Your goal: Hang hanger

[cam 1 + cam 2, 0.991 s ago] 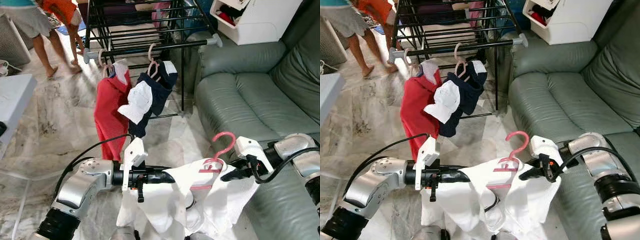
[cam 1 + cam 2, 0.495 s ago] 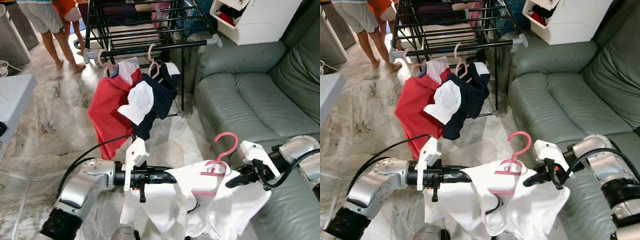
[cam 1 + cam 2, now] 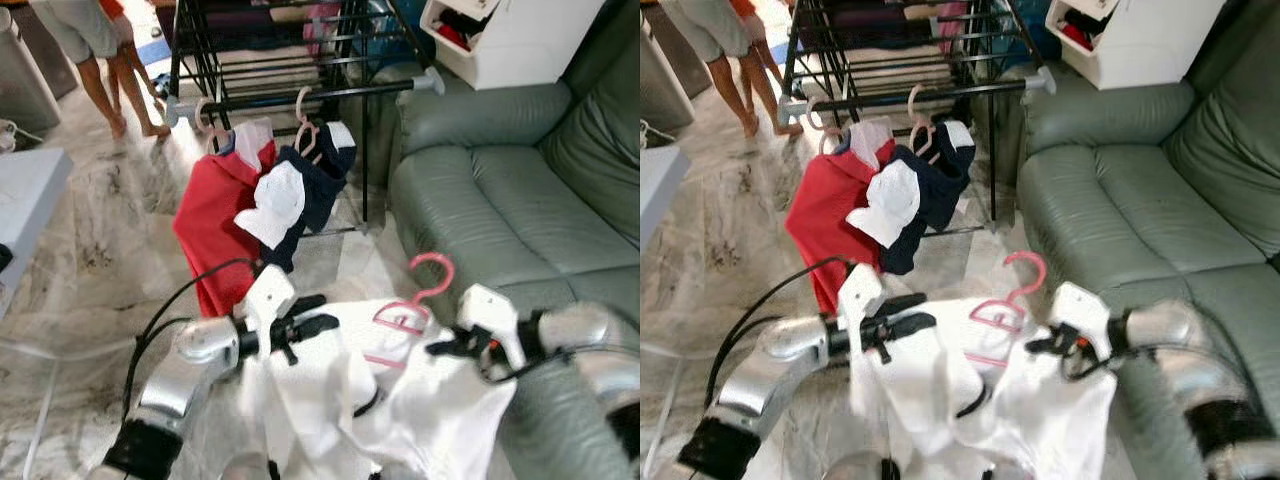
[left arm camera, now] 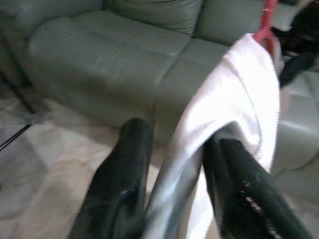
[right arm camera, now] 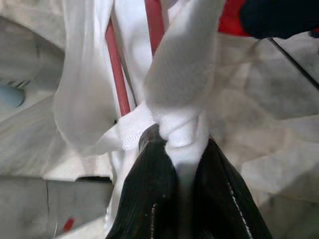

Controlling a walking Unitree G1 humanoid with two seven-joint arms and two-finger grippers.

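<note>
I have the left gripper (image 3: pixel 310 325) open and the right gripper (image 3: pixel 445 347) clamped on the white shirt (image 3: pixel 400 400), its pink hanger (image 3: pixel 405 310) between them.

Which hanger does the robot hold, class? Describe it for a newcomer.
Start at the green sofa. Just left of it, the right gripper holds up a white shirt, and the pink hanger pokes from its collar. Unlike the rack's hangers, its hook catches on nothing.
</note>
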